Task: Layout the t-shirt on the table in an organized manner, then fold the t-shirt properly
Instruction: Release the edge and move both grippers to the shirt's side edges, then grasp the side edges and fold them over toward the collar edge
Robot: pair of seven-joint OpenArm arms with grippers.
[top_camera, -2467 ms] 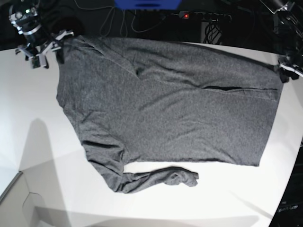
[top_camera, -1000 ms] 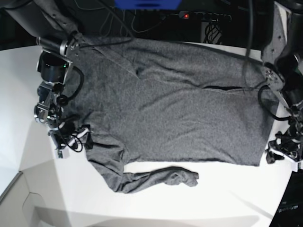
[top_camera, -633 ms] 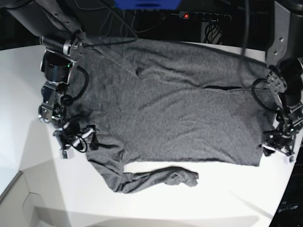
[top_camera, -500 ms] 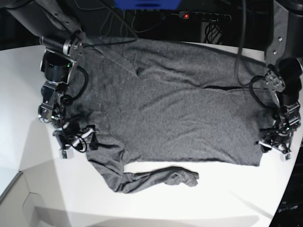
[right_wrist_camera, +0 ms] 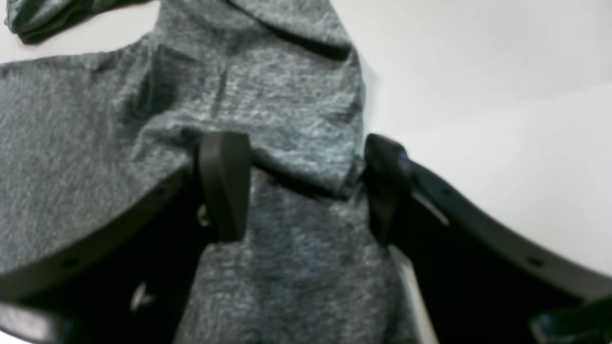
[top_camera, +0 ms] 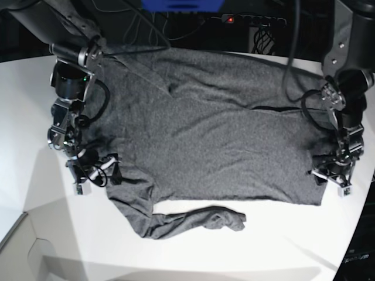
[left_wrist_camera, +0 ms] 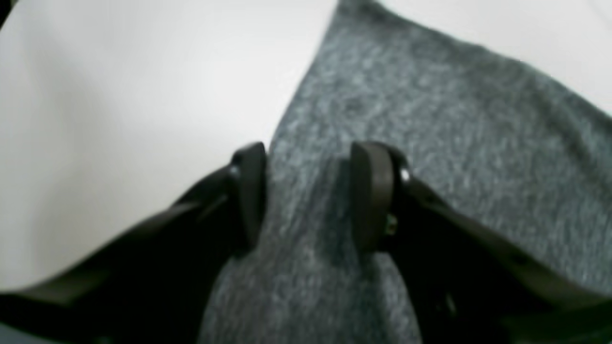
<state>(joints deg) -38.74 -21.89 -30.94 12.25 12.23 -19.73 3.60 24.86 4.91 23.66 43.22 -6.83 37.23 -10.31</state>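
Note:
The dark grey t-shirt (top_camera: 222,140) lies spread across the white table (top_camera: 263,246), with one long sleeve (top_camera: 199,221) bunched below its lower edge. My left gripper (top_camera: 331,181) is at the shirt's right edge. In the left wrist view this gripper (left_wrist_camera: 308,191) is open, one finger by the fabric edge (left_wrist_camera: 296,143) and the other on the cloth. My right gripper (top_camera: 96,175) sits at the shirt's left side near the armpit. In the right wrist view it (right_wrist_camera: 306,191) is open and straddles a raised fold of fabric (right_wrist_camera: 296,143).
A power strip (top_camera: 252,19) with a red light, cables and a blue object (top_camera: 181,4) lie beyond the table's far edge. The table's curved edge (top_camera: 360,234) runs close to my left gripper. A pale grey panel (top_camera: 23,252) sits at the lower left corner.
My left gripper has moved down from the shirt's far right corner to the lower part of its right edge. The right gripper has moved down to the shirt's left side. The shirt lies as before.

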